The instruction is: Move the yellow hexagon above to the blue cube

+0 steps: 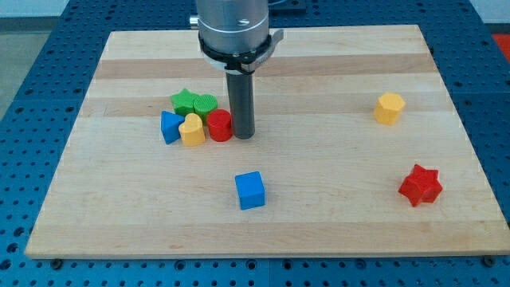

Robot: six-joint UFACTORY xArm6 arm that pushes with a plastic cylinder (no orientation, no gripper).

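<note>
The yellow hexagon (390,108) lies at the view's right, upper part of the wooden board (319,231). The blue cube (250,190) lies near the board's middle, toward the view's bottom. My tip (243,135) stands left of centre, touching or nearly touching the right side of a red cylinder (219,126). The tip is at table level, further up the view than the blue cube, and far to the left of the yellow hexagon.
A cluster sits left of my tip: the red cylinder, a yellow heart-shaped block (192,129), a blue triangular block (170,127), a green star (185,101) and a green round block (205,104). A red star (420,185) lies at the view's lower right.
</note>
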